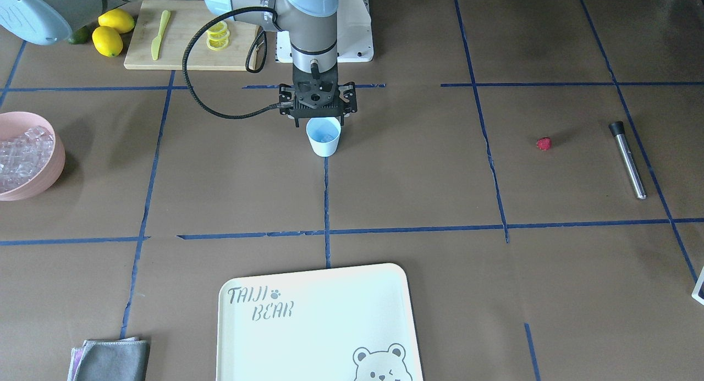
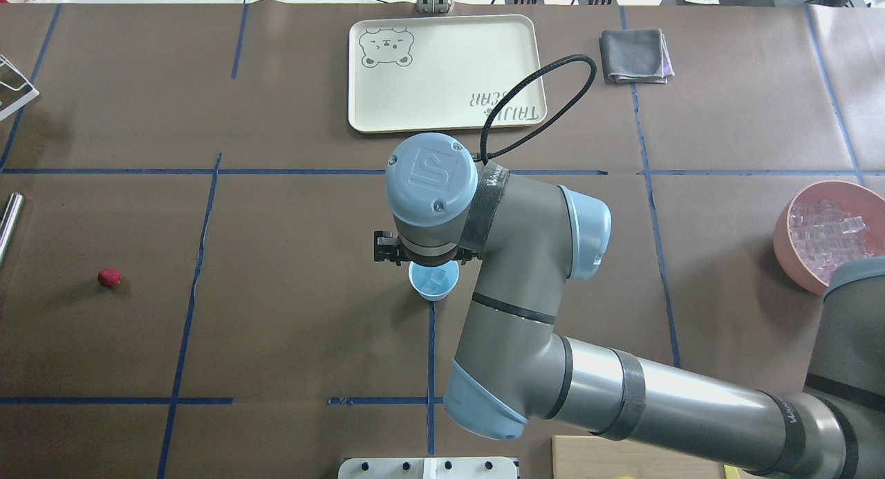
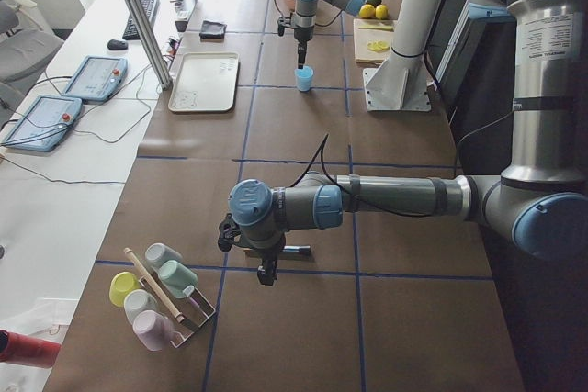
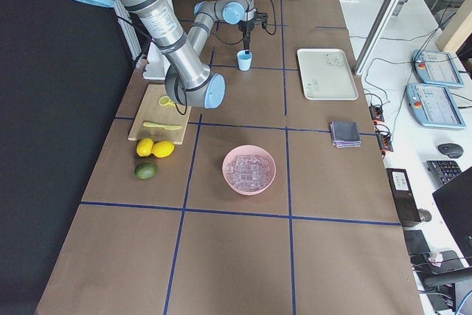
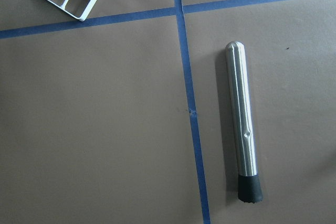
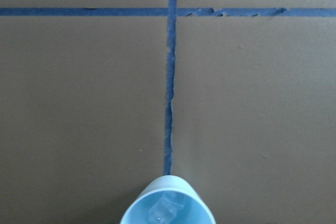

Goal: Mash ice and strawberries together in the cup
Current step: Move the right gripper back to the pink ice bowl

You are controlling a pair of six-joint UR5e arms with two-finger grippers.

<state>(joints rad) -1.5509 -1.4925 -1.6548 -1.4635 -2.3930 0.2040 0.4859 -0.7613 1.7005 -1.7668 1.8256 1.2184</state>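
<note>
Directly above the light-blue cup (image 1: 323,137) hangs the right claw (image 1: 318,112), pointing straight down. The cup stands upright on the brown bench (image 1: 418,188), on a blue tape line. The claw's fingers do not show in the wrist view, but it is wide open.

Clear pieces of ice (image 6: 164,206) lie in the bottom of the cup, just below this claw. More ice fills a pink bowl (image 1: 54,150), well away on this claw's right side. The strawberry (image 1: 544,144), small and red, lies alone on the bench, well apart from the cup and far to this claw's left.

The left claw (image 3: 267,274) hovers well above the bench, farther out on that same side. Only a side view shows it, but it is wide open. Beneath it a metal rod (image 5: 241,119) with a black rubber end lies flat on the bench, beside a blue tape line. A corner of a white wire rack (image 5: 80,16) sits nearby.
</note>
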